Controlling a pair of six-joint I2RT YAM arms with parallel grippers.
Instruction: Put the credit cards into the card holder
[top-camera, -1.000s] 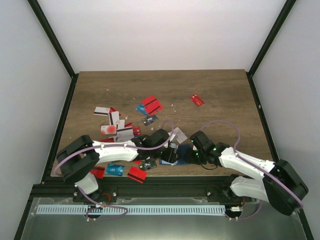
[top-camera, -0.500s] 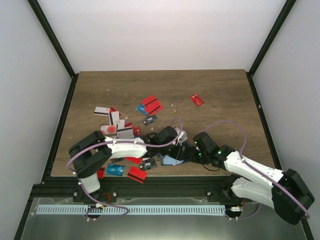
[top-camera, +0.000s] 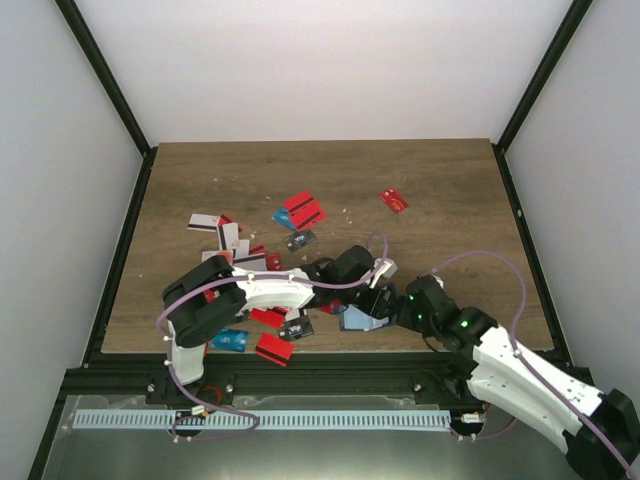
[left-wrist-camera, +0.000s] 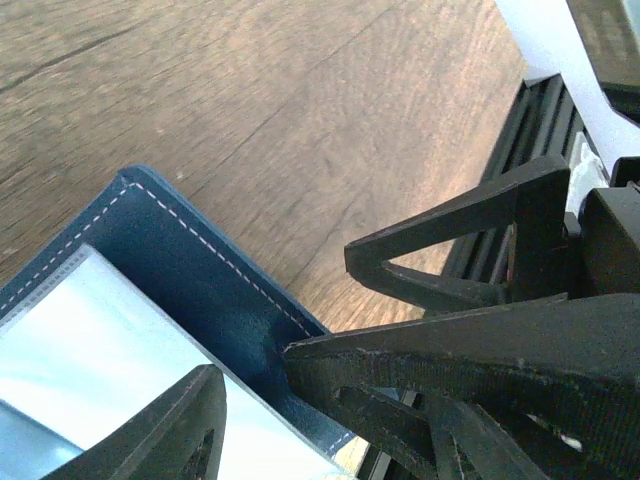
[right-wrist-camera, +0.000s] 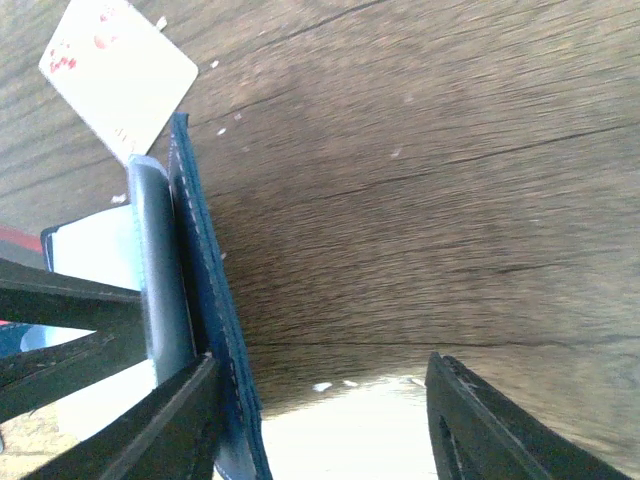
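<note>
My left gripper (left-wrist-camera: 250, 395) is part open at the edge of the card holder (left-wrist-camera: 190, 270), which lies open near the front of the table (top-camera: 440, 190). My right gripper (right-wrist-camera: 320, 420) is spread apart with the card holder's edge between its fingers. Credit cards (top-camera: 304, 210) lie scattered to the left.

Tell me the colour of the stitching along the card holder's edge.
White, on the dark navy card holder; clearest in the left wrist view.
</note>
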